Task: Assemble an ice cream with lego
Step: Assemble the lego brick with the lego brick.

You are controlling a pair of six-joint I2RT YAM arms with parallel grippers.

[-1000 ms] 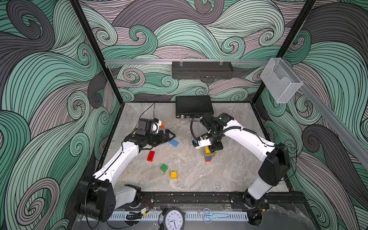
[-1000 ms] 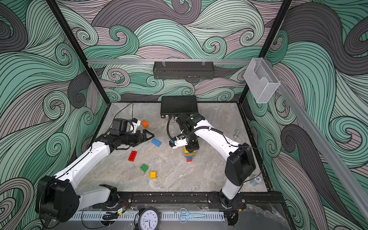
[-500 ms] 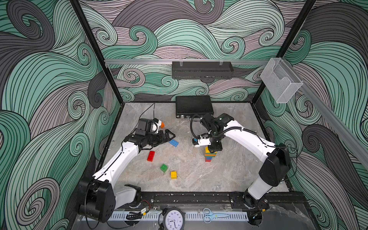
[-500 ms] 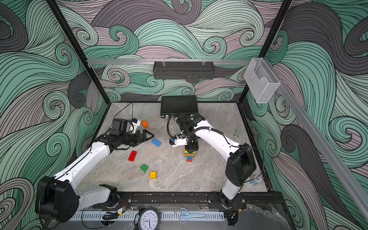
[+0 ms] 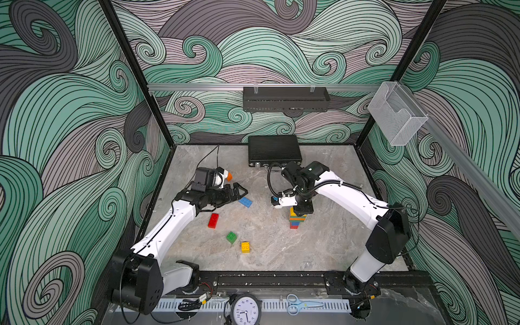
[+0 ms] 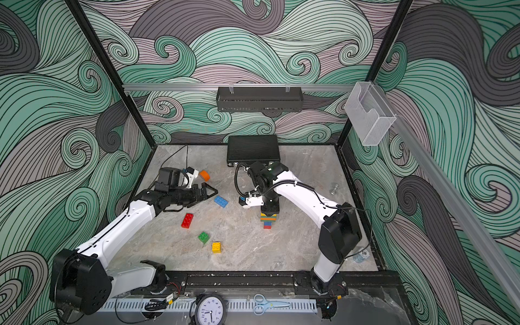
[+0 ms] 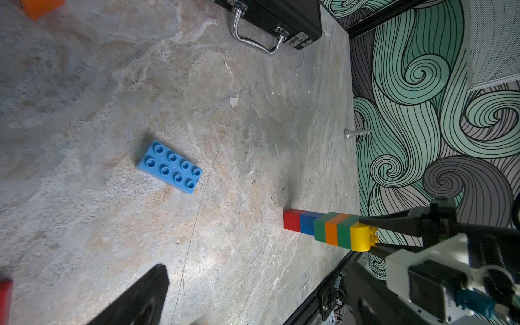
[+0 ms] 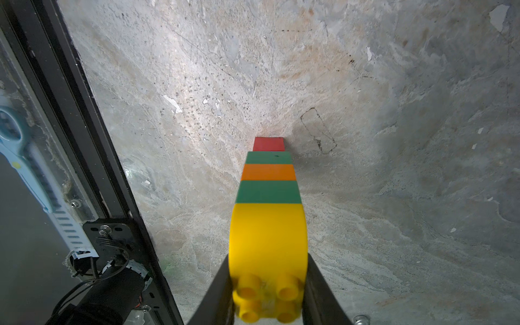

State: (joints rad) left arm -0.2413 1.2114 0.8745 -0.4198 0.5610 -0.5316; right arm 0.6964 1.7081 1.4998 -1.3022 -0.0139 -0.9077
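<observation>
**brickfan:** So our right claw point(image 8: 268, 256) is clamped on the yellow half-round piece point(image 8: 268, 225), which tops the stack point(image 7: 326, 230). That's red at the bottom, then blue, green, orange, green. The stack stands upright on the tabletop point(image 5: 281, 253), out in front of the black briefcase point(image 5: 274, 150) and well apart from it. Looks to us like we're seating that scoop. Any tips?

**stud_nerd:** We'd press straight down along the stack, no sideways lean. It's tall and narrower at the base, so any tilt could tip it or pop a joint lower down. We can't tell for sure if the yellow piece is fully home. The left wrist view shows no obvious gap, but we'd check before letting go. Then we'd part the jaws gently and lift straight up so the piece doesn't ride up with us.

**brickfan:** And our left claw point(image 5: 240, 194)?

**stud_nerd:** Jaws wide apart, holding nothing, hovering just beside the blue oblong brick point(image 5: 245, 202). We'd leave it clear of the stack for now. The orange half-round piece point(image 6: 204, 175) over by the left arm is probably our next scoop.
</observation>
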